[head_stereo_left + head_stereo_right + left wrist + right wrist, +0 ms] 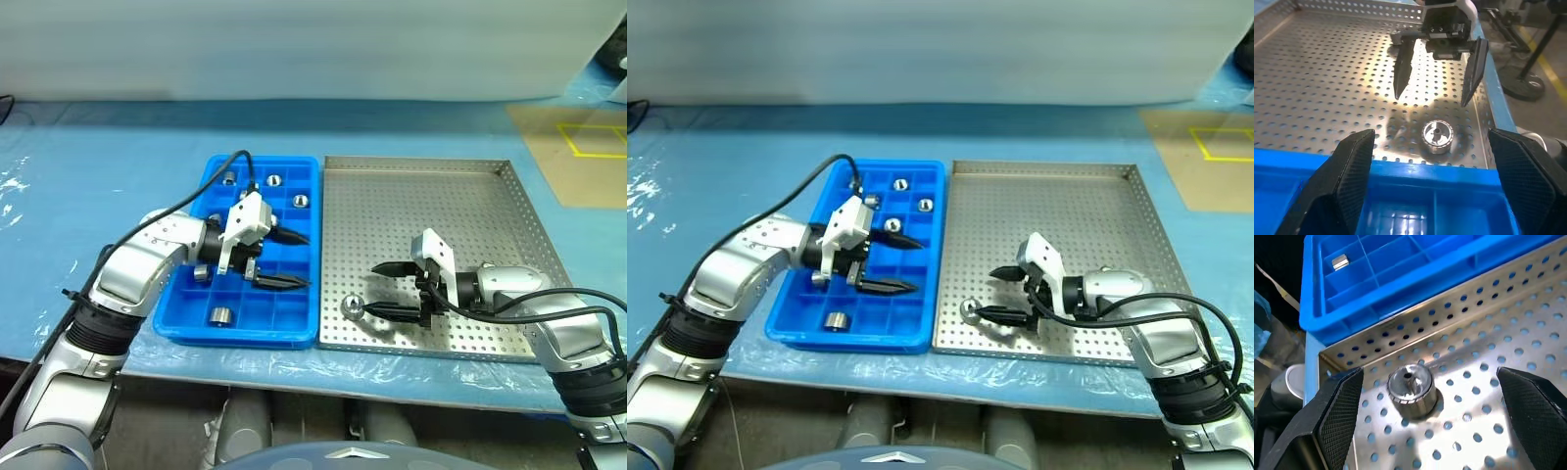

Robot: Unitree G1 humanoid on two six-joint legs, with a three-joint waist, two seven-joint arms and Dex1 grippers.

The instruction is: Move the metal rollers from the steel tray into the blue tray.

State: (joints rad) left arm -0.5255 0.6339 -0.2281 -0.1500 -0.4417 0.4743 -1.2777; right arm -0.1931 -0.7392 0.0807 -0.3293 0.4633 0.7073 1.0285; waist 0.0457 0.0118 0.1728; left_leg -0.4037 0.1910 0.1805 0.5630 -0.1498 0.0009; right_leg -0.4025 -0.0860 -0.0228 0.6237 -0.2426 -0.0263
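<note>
Roller [202, 273] half behind left arm

Left tool [284, 259] hides part of the blue tray [294, 338]; some compartments' contents unclear.

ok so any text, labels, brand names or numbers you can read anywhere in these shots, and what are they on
None: no readable word, label, brand or number stands on anything.
blue tray: no markings.
steel tray: only perforations.
metal rollers, like the one in the steel tray: bare metal.
Floor marking: yellow lines, no lettering.
</note>
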